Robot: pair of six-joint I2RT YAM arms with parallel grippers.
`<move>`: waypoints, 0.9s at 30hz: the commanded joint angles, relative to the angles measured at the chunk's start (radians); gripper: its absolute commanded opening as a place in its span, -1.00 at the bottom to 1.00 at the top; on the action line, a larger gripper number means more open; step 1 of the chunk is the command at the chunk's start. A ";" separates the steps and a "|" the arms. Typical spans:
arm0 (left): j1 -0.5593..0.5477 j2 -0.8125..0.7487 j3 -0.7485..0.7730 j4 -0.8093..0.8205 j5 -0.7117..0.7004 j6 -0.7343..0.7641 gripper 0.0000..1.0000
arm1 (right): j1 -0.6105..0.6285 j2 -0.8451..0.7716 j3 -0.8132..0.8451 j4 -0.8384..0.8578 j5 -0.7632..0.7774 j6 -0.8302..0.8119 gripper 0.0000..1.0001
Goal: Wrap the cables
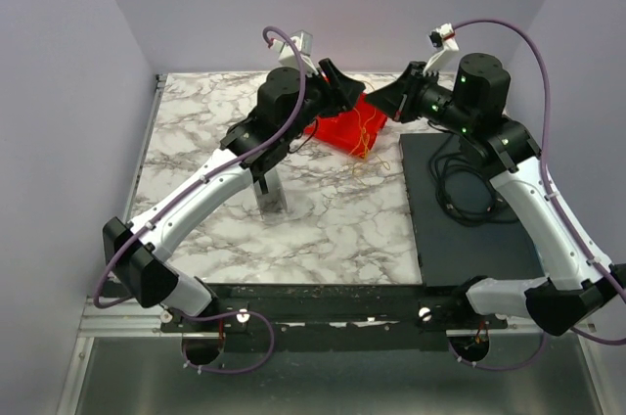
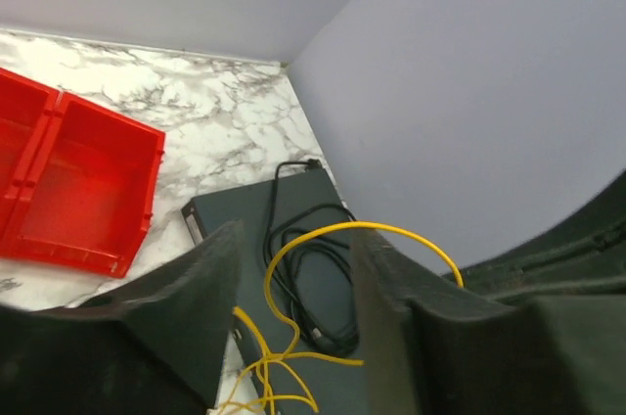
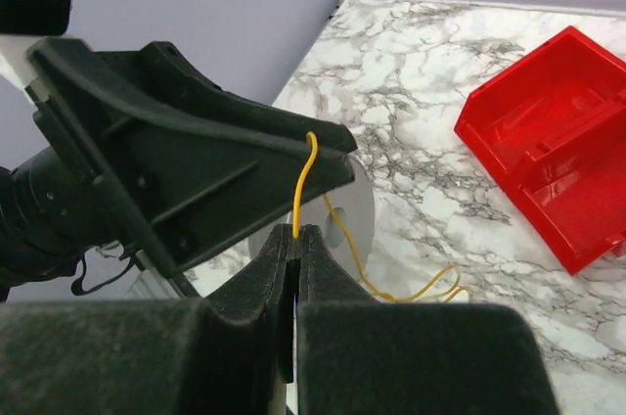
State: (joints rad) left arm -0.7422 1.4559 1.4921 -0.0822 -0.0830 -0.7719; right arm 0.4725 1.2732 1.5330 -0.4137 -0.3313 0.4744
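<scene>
The thin yellow cable hangs in a loose tangle [image 1: 367, 146] from my grippers. My right gripper [image 3: 296, 232] is shut on one end of it [image 3: 301, 180]. From there the strand rises and hooks over a finger of my left gripper [image 3: 245, 131]. My left gripper [image 2: 295, 234] is open. The cable [image 2: 312, 233] arcs between its fingers and over the right finger, apart from the left one. In the top view both grippers, left [image 1: 347, 92] and right [image 1: 386, 102], meet tip to tip above the bin.
A dark mat [image 1: 469, 239] on the right carries a coiled black cord [image 1: 460, 185], also in the left wrist view [image 2: 337, 342]. A grey upright stand [image 1: 271, 195] is on the marble. A grey disc [image 3: 357, 200] shows behind my right jaws. Walls close the back and sides.
</scene>
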 commanded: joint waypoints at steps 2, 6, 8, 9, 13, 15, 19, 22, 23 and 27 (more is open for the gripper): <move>-0.010 0.037 0.088 -0.083 -0.253 0.043 -0.31 | 0.009 -0.030 0.030 -0.064 0.071 -0.008 -0.99; 0.001 -0.006 0.102 -0.113 -0.394 0.134 -0.49 | 0.009 -0.046 0.070 -0.147 0.378 -0.021 -0.99; 0.001 -0.029 0.111 -0.093 -0.394 0.188 -0.69 | 0.008 -0.052 0.062 -0.155 0.518 -0.023 -0.99; 0.001 -0.037 0.118 -0.089 -0.376 0.208 -0.79 | 0.009 -0.049 0.057 -0.158 0.575 -0.024 -0.99; 0.001 -0.052 0.165 -0.078 -0.214 0.287 -1.00 | 0.008 -0.037 -0.012 -0.093 0.670 -0.021 -0.99; -0.002 -0.047 0.208 -0.108 -0.141 0.303 -1.00 | 0.009 -0.033 -0.056 -0.023 0.628 -0.009 -0.99; -0.012 -0.058 0.238 -0.131 -0.094 0.324 -1.00 | 0.009 -0.016 -0.106 0.061 0.593 0.021 -0.99; -0.015 -0.067 0.243 -0.150 -0.078 0.329 -1.00 | 0.009 -0.014 -0.116 0.098 0.578 0.026 -0.99; -0.016 -0.069 0.243 -0.154 -0.067 0.329 -1.00 | 0.009 -0.012 -0.114 0.101 0.571 0.028 -0.99; -0.029 -0.066 0.241 -0.156 -0.016 0.335 -1.00 | 0.009 -0.008 -0.130 0.140 0.505 0.037 -0.99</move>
State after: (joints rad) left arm -0.7574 1.4055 1.7107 -0.2146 -0.1791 -0.4698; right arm 0.4828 1.2602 1.4181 -0.3622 0.2073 0.4942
